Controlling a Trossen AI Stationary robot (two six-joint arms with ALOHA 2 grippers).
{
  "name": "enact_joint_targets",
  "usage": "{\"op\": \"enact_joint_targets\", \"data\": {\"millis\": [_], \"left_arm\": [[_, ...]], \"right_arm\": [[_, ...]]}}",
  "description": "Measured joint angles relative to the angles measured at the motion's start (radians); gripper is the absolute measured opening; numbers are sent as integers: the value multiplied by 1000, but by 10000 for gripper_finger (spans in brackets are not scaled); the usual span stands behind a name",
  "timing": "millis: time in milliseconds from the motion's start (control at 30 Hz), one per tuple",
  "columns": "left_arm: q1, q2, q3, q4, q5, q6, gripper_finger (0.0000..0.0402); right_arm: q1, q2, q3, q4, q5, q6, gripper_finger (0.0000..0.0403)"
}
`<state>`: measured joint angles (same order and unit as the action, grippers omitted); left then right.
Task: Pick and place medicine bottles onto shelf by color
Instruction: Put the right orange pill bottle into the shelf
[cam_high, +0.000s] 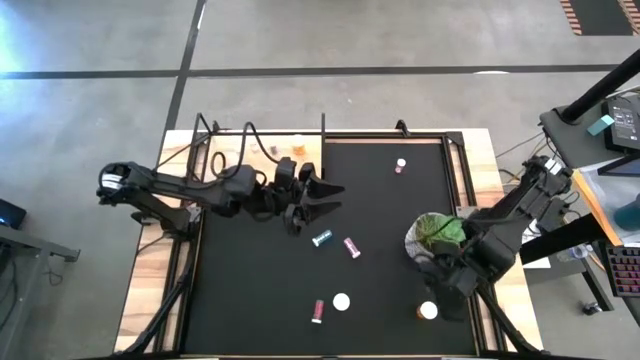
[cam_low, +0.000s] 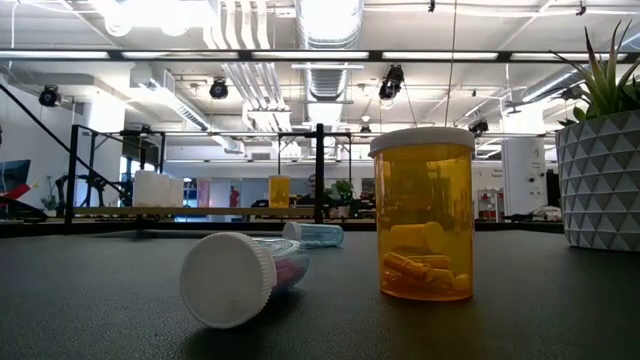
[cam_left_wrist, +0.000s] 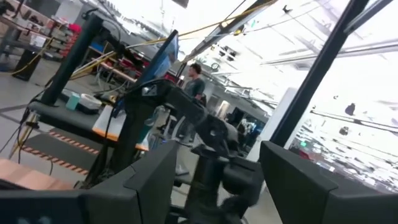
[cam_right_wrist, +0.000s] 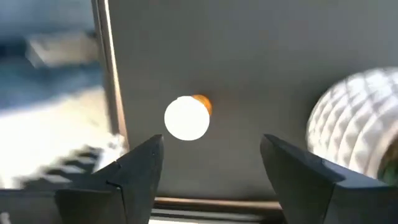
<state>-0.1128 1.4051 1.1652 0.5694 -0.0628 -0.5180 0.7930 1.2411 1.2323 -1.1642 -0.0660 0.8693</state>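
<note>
The right gripper hangs with fingers spread over the upright orange white-capped medicine bottle just beside the white faceted plant pot, apparently lining up a grasp. The left gripper, also open and empty, waits well apart from that pot, near the pale wooden shelf (1 orange bottle already stands there).

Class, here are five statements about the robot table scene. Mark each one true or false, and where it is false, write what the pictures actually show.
1. The right gripper is open above an upright orange bottle. True.
2. The left gripper holds a bottle. False: it is open and holds nothing.
3. A teal bottle and a pink bottle lie near each other mid-mat. True.
4. The plant pot sits on the wooden shelf. False: it stands on the black mat, by the right arm.
5. The shelf holds no bottles. False: an orange bottle stands on it.
</note>
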Motion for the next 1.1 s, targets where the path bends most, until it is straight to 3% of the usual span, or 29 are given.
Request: {"op": "enact_joint_targets", "data": {"millis": [167, 400, 567, 800, 1100], "left_arm": [[-6, 14, 0, -3, 0, -25, 215], [-27, 10, 0, -2, 0, -27, 215], [-33, 4, 0, -1, 1, -26, 215], [-34, 4, -2, -3, 1, -26, 215], [-34, 4, -3, -2, 2, -25, 215]], "right_arm": [[109, 60, -3, 0, 145, -231, 263], [231, 143, -5, 37, 318, -191, 256], [280, 194, -5, 135, 330, -163, 265], [303, 243, -23, 144, 335, -162, 277], [305, 228, -153, 253, 355, -105, 288]]}}
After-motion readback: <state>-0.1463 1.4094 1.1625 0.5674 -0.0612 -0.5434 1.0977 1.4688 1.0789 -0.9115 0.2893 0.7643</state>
